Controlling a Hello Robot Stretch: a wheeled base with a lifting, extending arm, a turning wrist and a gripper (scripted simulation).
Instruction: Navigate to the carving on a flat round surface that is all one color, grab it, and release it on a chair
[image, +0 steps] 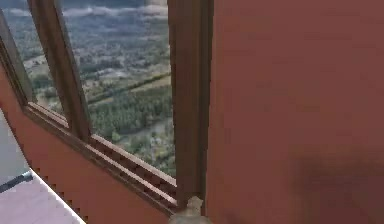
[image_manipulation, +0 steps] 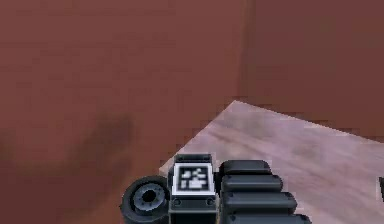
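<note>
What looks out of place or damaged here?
Nothing stands out. The window frame looks intact, the reddish wall unmarked, the floor free of spills. A small pale object pokes up at the forward view's bottom edge; too little shows to judge it.

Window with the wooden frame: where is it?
The window is on the forward view's left, set in the red-brown wall, with a small pale object below its right post at the bottom edge.

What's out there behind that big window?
Behind the window lies a green landscape of trees and fields, with cloudy sky at the top. The wooden frame and the red-brown wall cover the rest.
</note>
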